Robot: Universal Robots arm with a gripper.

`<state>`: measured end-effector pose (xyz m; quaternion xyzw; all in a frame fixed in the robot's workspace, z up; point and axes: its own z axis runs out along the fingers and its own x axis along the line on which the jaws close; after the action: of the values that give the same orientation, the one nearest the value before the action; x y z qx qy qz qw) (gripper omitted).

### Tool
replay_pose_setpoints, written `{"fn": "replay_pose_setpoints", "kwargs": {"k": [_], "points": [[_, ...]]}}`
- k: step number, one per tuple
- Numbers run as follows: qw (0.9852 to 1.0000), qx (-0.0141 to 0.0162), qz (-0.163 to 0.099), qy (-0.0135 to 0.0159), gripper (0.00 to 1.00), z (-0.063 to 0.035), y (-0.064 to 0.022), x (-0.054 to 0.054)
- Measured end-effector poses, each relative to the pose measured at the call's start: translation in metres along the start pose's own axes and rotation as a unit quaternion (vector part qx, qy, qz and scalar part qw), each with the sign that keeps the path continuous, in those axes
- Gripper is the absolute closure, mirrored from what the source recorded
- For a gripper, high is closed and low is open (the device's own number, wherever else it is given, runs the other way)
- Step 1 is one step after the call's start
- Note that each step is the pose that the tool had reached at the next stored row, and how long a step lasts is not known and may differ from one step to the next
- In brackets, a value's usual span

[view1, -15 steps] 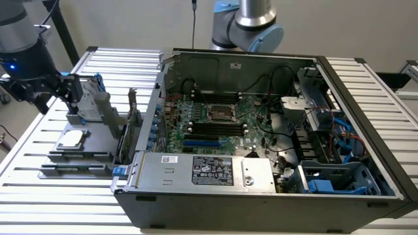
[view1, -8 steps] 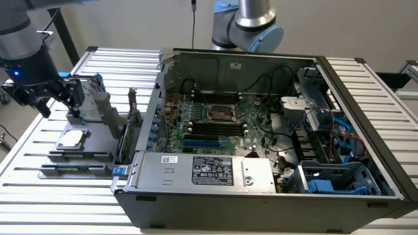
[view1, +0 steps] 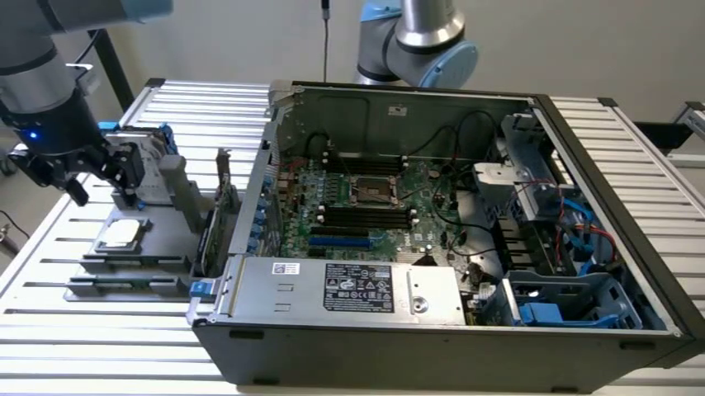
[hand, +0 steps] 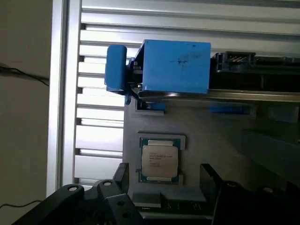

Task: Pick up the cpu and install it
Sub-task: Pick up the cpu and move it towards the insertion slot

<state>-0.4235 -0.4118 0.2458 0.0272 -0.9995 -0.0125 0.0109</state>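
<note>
The cpu [view1: 121, 233] [hand: 159, 159], a small square chip with a silvery top, lies flat in a recess of a grey holder [view1: 127, 264] [hand: 220, 136] on the slatted table, at the exterior view's left. My gripper [view1: 105, 190] [hand: 165, 174] hangs open above it and is clear of it. In the wrist view one black finger [hand: 122, 176] stands to each side of the chip. The open computer case [view1: 617, 330] lies to the exterior view's right. Its motherboard carries the cpu socket [view1: 369, 191] near the middle.
A hard drive in a blue bracket [view1: 149, 161] [hand: 176, 65] stands upright close behind the gripper. A labelled silver power-supply box [view1: 352, 287] fills the case's near side. Cables and drive cages [view1: 551, 214] crowd its right end. A second arm's base [view1: 418, 49] rises behind the case.
</note>
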Motion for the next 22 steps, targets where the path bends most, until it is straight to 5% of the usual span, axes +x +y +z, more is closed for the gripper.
{"fn": "replay_pose_setpoints", "kwargs": {"k": [22], "points": [[0.9999, -0.0001, 0.011, -0.0019, 0.29, 0.0397, -0.0150, 0.004]]}}
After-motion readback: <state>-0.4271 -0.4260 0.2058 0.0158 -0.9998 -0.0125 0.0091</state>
